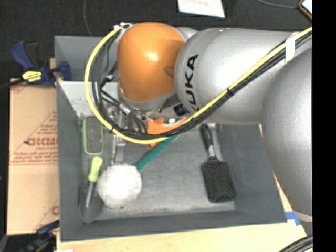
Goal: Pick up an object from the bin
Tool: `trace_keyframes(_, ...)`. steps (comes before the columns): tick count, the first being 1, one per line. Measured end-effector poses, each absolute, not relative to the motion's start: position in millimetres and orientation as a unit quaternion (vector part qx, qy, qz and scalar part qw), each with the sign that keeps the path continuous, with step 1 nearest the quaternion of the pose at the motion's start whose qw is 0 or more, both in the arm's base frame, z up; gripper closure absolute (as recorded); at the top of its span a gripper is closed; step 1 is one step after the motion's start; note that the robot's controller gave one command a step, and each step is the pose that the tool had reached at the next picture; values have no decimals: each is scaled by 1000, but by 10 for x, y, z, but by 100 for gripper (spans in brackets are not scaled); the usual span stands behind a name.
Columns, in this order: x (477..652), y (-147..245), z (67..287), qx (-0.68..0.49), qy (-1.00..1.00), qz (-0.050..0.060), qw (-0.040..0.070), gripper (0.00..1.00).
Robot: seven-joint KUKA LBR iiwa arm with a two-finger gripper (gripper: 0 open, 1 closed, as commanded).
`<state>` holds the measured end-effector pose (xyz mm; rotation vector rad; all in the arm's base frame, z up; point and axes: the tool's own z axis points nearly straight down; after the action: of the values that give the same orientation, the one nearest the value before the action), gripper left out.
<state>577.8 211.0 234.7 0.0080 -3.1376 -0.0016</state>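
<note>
Seen from the camera view above the grey metal bin [178,196], my gripper [121,136] is hanging low in the bin's left half, under my arm's orange wrist cover [147,62]. Whether it is spread or pressed together I cannot tell, since the cover and cables are masking it.

Lying nearest to it is the white fluffy ball-headed duster [119,186]. Its puff is sitting just below the gripper in the picture, and its thin teal plastic handle [157,150] is running up and to the right, passing close beside the gripper. I am judging this the likeliest pick. It is looking light; the puff seems soft enough to slip out of a pinch, while the handle seems stiff and narrow. The handle near the puff is therefore looking like the surer hold.

To the gripper's left a flat green-framed grey rectangular tool [93,138] is lying along the bin wall, with a lime-green-handled utensil [94,169] below it. Both are sitting tight to the wall and looking awkward to get round.

Well to the gripper's right a black bristled plastic hairbrush [218,181] is resting alone, probably rigid and easy to grip by its handle.
</note>
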Motion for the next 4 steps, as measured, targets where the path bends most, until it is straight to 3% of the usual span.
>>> trace_keyframes(1,5789,2094,2396,0,-1000,-1,-1,0)
trace_keyframes(2,5237,1953,1151,143,-990,0,-2,0)
trace_keyframes(3,5224,2182,729,292,-956,1,-9,0)
trace_keyframes(4,4720,1995,1076,335,-942,1,-2,0)
